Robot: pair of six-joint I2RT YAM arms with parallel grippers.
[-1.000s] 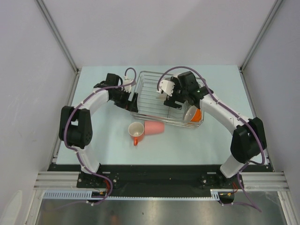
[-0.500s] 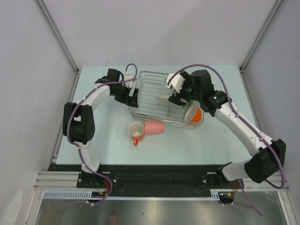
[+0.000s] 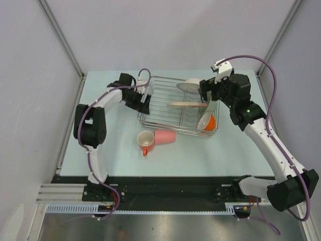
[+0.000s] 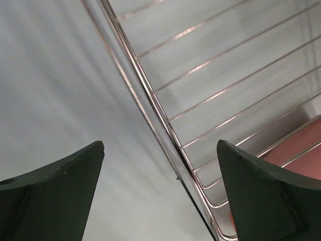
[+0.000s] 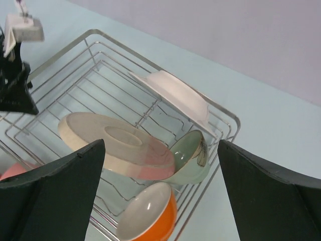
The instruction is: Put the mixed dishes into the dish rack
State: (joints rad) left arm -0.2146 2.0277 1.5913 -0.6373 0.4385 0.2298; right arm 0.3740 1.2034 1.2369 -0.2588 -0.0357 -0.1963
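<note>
The dish rack (image 3: 155,114) stands mid-table. In it a large whitish plate (image 5: 108,138) lies tilted over a pink plate (image 5: 153,172), beside a pale green bowl (image 5: 193,160) and an orange bowl (image 5: 153,216). A small white bowl (image 5: 173,93) leans on the far rim. The orange-handled mug (image 3: 145,140) and pink tumbler (image 3: 165,136) lie on the table in front of the rack. My right gripper (image 3: 206,96) is open and empty above the rack's right end. My left gripper (image 4: 160,191) is open, its fingers either side of the rack's left wall wire (image 4: 165,130).
The grey enclosure walls stand left, right and behind the table (image 3: 115,150). The left arm's gripper also shows in the right wrist view (image 5: 15,75), at the rack's far left corner.
My right gripper has risen and moved a little to the right and toward the far side. The left gripper has hardly moved.
</note>
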